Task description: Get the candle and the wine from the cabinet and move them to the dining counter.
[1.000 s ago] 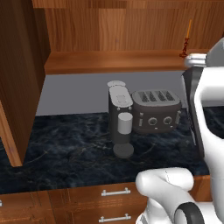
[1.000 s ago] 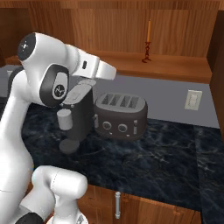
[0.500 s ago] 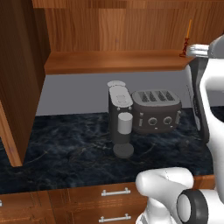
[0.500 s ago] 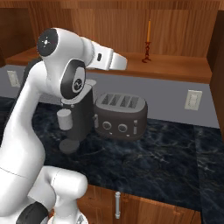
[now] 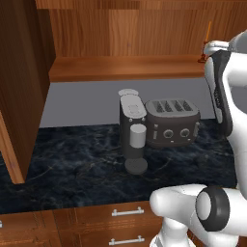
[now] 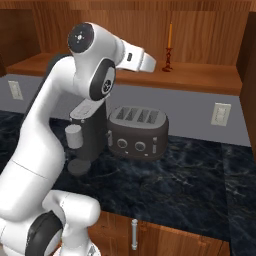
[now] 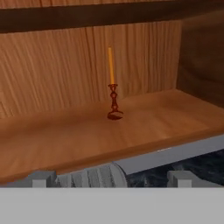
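The candle (image 7: 112, 85), a thin orange taper in a small dark red holder, stands upright on the wooden shelf of the open cabinet (image 7: 87, 131). It sits straight ahead of my gripper (image 7: 111, 178), well beyond it. Both grey fingertips (image 7: 41, 178) stand wide apart with nothing between them, so the gripper is open. From the right base view, the candle (image 6: 169, 47) stands toward the shelf's right, a little past my white hand (image 6: 141, 58). In the left base view my arm half hides the candle (image 5: 208, 41). The wine and the dining counter are out of view.
Below the shelf, a dark toaster (image 6: 137, 131) and a coffee machine (image 6: 82, 135) stand on the black marble countertop (image 6: 190, 185). The open cabinet door (image 5: 19, 91) hangs at the left. A wall outlet (image 6: 220, 114) is on the grey backsplash.
My arm has lifted, and the hand has swung up and right toward the shelf and the candle. The gripper has stayed open; nothing else moved.
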### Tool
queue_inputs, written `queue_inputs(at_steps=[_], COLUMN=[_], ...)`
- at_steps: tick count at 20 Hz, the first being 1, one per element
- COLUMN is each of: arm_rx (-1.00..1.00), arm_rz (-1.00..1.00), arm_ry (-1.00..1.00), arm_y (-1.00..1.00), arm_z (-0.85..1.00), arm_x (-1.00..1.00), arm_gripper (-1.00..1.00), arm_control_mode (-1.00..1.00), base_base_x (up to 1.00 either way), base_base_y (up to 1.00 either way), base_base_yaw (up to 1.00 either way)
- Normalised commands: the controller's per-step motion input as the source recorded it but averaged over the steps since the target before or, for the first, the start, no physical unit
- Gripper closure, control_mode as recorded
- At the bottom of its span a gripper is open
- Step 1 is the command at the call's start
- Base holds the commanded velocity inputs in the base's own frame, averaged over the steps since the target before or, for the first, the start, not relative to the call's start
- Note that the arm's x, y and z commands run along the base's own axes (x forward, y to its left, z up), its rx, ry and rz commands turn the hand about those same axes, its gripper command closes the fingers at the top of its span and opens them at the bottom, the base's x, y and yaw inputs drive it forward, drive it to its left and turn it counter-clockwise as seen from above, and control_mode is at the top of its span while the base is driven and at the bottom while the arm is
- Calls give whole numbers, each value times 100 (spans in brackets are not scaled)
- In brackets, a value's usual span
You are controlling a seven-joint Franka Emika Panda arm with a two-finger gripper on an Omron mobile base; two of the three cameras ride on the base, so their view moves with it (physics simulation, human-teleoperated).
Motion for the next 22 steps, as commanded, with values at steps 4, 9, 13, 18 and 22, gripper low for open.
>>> queue_inputs(at_steps=[4,9,13,18,22], arm_rx=[8,8,3,0,0], arm_rz=[11,9,8,7,6], arm_ry=[6,16,13,1,0], arm_y=[-20,-14,-15,-16,-19], arm_z=[-1,-9,-8,-3,-13], arm_x=[36,34,37,32,23], arm_gripper=[-100,-100,-100,-100,-100], arm_control_mode=[-100,-100,-100,-100,-100], base_base_x=[0,0,0,0,0], base_base_y=[0,0,0,0,0], base_base_yaw=[0,0,0,0,0])
